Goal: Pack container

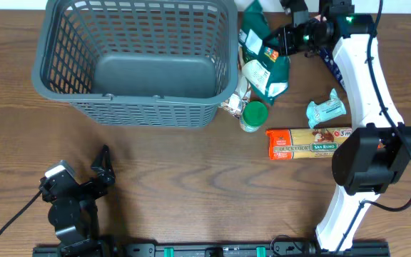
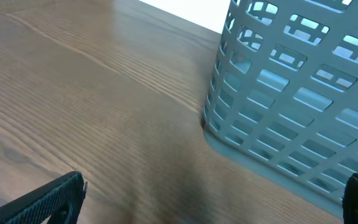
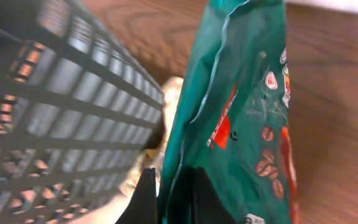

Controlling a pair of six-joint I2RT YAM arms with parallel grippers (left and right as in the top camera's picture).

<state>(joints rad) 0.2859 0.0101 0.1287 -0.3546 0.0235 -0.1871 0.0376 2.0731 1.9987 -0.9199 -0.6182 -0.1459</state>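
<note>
Left fingers [image 1: 105, 168]: nearest, near-left on the table [image 1: 191, 193]; spread wide, holding nothing; only a container corner ahead in the left wrist view.
Pasta box [image 1: 309, 143]: flat, right of centre, long axis left to right.
Green-lidded jar [image 1: 254, 116]: just beside the container's near-right corner.
Coffee bag [image 1: 266, 61]: green, just right of the container's right wall, long axis roughly near to far.
Right fingers [image 3: 169, 200]: far right, closed on the bag's edge, one on each side.
Container [image 1: 134, 96]: far, left of centre, upright, apparently empty; directly left of the held bag.
Nearer arm: left, by a wide margin.
Coming move, as a judgement: up over the right rim, then left.
</note>
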